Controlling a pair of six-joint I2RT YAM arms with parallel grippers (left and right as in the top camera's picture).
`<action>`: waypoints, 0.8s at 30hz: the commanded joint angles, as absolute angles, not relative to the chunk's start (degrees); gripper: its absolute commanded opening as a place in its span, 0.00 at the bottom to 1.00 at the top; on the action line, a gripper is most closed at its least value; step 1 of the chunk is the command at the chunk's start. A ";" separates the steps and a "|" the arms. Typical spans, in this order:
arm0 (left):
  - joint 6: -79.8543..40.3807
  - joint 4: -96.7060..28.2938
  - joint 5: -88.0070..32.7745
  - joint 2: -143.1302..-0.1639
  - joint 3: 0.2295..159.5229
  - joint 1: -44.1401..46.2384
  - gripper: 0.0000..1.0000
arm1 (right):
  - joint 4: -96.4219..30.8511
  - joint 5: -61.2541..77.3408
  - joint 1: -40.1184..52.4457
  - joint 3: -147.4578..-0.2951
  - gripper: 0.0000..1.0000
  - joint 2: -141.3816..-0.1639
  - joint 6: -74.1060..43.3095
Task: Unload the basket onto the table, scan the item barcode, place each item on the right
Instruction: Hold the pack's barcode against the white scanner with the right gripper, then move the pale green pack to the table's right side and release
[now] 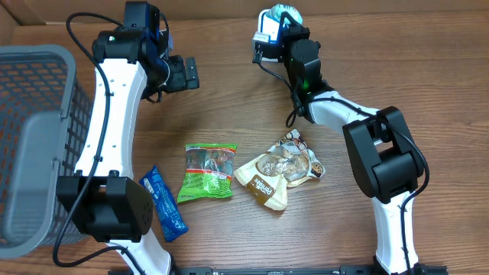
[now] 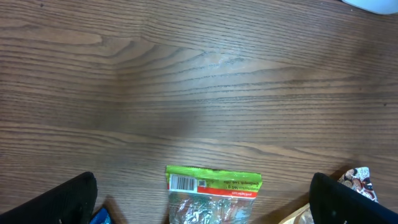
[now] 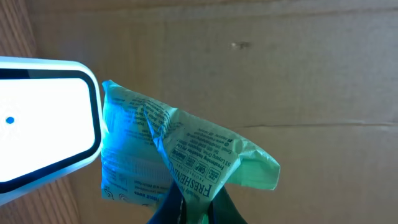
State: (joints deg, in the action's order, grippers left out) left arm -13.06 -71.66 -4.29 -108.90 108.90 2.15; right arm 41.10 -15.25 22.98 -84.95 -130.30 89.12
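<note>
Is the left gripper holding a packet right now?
No: the left gripper is wide open and empty above the table, and the green packet lies flat on the wood, untouched.

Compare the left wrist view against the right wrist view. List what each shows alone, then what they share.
Left wrist only: a green packet lying barcode-up, a blue packet's corner, open left fingers. Right wrist only: a teal packet pinched in the right gripper, cardboard behind. Shared: wooden table; possibly the white scanner, just a sliver in the left wrist view.
</note>
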 commanded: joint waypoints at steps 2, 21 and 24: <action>-11.77 -71.72 -4.89 -109.06 109.60 2.26 1.00 | 41.71 -15.44 23.88 -85.58 0.04 -130.17 88.27; -11.79 -71.72 -4.91 -109.06 109.60 2.26 1.00 | -4.99 -23.92 37.04 -85.58 0.04 -103.39 46.57; -11.77 -71.72 -4.89 -109.06 109.60 2.26 1.00 | -17.67 -12.29 37.54 -85.58 0.04 -98.54 27.40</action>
State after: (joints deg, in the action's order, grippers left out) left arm -13.06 -71.66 -4.49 -108.90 108.90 2.15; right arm -12.75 -21.78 37.63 -84.97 -103.02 51.40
